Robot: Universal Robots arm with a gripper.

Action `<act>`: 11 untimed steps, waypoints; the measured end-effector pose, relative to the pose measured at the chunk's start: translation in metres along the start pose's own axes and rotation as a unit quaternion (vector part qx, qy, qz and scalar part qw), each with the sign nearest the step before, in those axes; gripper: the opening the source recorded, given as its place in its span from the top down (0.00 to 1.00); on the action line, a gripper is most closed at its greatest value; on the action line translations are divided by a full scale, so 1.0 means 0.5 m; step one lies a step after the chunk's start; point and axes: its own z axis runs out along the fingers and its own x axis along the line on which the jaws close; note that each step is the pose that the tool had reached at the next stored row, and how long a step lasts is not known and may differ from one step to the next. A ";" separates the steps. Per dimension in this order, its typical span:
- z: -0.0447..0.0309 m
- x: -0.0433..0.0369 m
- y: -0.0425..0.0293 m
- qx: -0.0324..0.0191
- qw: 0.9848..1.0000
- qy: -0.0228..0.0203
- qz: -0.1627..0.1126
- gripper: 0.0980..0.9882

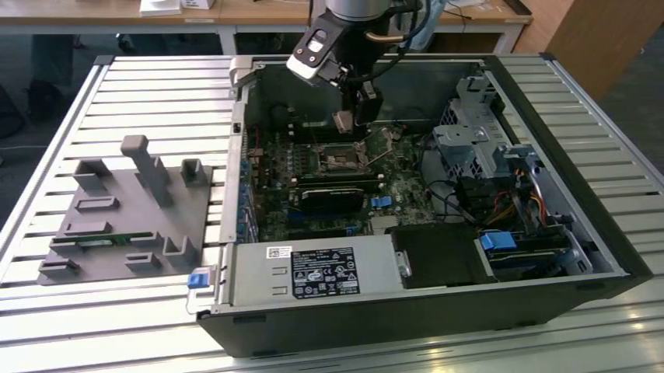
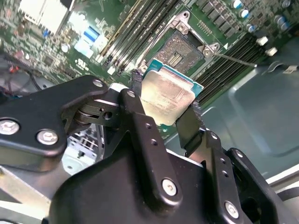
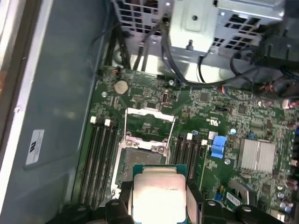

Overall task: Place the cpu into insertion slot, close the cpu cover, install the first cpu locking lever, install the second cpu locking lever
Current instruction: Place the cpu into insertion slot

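The claw (image 2: 164, 100) is clenched on the cpu (image 2: 172, 88), one black finger (image 2: 136, 93) on each side of the chip, pinching it by its edges. The silvery metal top faces the camera in both wrist views, with the green edge of the chip peeking out around it. In the first wrist view the cpu (image 3: 159, 193) sits between the claw (image 3: 159, 207) tips, up in the air and not touching the board.

Right under it is the insertion slot (image 3: 140, 158), dark centre and bare, nothing seated in it. The cpu cover (image 3: 149, 122) is flipped open, the frame swung back from the slot toward the round coin battery (image 3: 121, 86). In the second wrist view a thin locking lever (image 2: 236, 59) sticks out sideways from the insertion slot (image 2: 180, 49), so it's unlatched.

Rows of long memory slots (image 3: 100, 154) run on both sides of the socket, and there's a blue connector (image 3: 218, 145) and a finned silver heatsink (image 3: 256, 156) further along the motherboard.

In the exterior view the claw (image 1: 353, 118) reaches down into the open computer case (image 1: 581, 233), which lies on its side on a slatted surface (image 1: 155, 85). The cpu (image 1: 344, 121) hangs over the insertion slot (image 1: 343, 162). A grey fixture block (image 1: 124, 210) sits beside the case on the exterior view's left.
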 end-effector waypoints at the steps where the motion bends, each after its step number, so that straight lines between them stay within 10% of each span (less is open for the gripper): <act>1: 0.002 0.000 0.000 0.000 1.000 -0.001 0.009 0.50; 11: 0.017 0.001 -0.001 -0.001 0.999 -0.006 0.047 0.50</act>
